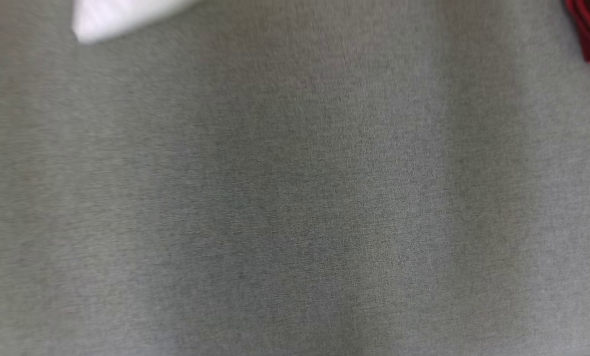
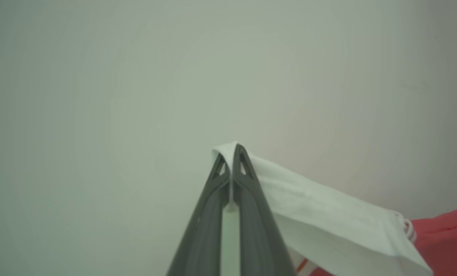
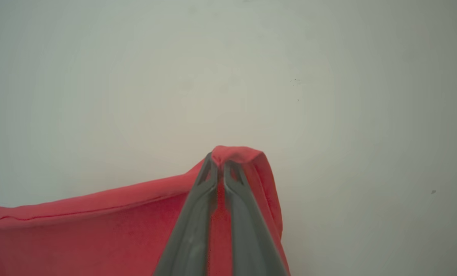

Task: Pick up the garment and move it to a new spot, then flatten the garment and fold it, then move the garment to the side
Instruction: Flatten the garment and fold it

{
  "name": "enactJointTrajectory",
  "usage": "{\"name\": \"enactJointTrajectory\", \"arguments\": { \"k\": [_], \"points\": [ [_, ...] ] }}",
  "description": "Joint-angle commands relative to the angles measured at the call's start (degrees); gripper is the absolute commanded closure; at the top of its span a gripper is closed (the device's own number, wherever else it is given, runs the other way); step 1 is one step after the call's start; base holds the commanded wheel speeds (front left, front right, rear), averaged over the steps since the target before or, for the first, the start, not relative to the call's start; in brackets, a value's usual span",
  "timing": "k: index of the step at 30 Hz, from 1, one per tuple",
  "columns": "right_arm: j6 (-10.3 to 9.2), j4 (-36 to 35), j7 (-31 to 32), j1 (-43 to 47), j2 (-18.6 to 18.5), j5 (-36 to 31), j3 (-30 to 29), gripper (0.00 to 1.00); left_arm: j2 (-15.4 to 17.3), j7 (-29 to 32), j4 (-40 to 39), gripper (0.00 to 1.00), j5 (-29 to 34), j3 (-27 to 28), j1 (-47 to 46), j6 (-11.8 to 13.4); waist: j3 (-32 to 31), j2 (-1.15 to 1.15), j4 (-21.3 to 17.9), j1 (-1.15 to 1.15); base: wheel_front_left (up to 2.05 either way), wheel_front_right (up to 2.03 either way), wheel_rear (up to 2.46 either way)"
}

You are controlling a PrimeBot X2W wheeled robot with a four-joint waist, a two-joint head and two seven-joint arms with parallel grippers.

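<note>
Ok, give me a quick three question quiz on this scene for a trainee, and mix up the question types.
1. True or false: the left gripper is shut on a white part of the garment.
2. Which colour of cloth does the right gripper pinch? A red, B blue, C green.
3. Fill in: the surface in the head view is ___ in colour.
Key: 1 true; 2 A; 3 grey.
</note>
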Motion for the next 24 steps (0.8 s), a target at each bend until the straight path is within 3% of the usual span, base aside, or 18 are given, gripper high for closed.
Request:
{"name": "enactJointTrajectory", "arguments": {
  "k": [1,12,17,24],
  "points": [
    [-0.15,0.88,0.0,-2.22,0.64,-0.32,0.19,1.0,-0.2,-0.6,1.53,1.0,-0.51,-0.64,-2.92,0.11,3.52,-0.02,-1.7,-0.02,0.0,0.0,0.0],
    [-0.15,11.39,-2.83,-14.82,0.67,-3.13,0.83,1.0,-2.63,-6.11,14.66,1.0,-1.86,-8.22,-19.65,0.11,4.26,-0.02,-1.58,-0.02,0.0,0.0,0.0],
    [-0.15,13.85,-4.2,-16.15,0.79,-2.67,1.81,1.0,-3.51,-7.64,16.9,1.0,-3.67,-11.0,-20.79,0.11,4.91,-0.02,-0.82,-0.02,0.0,0.0,0.0],
    [-0.15,15.95,-5.27,-15.1,-0.37,-0.56,4.22,1.0,-2.37,-9.5,17.88,1.0,-8.38,-14.95,-18.6,0.11,7.05,-0.02,-0.14,-0.02,0.0,0.0,0.0]
  ]
}}
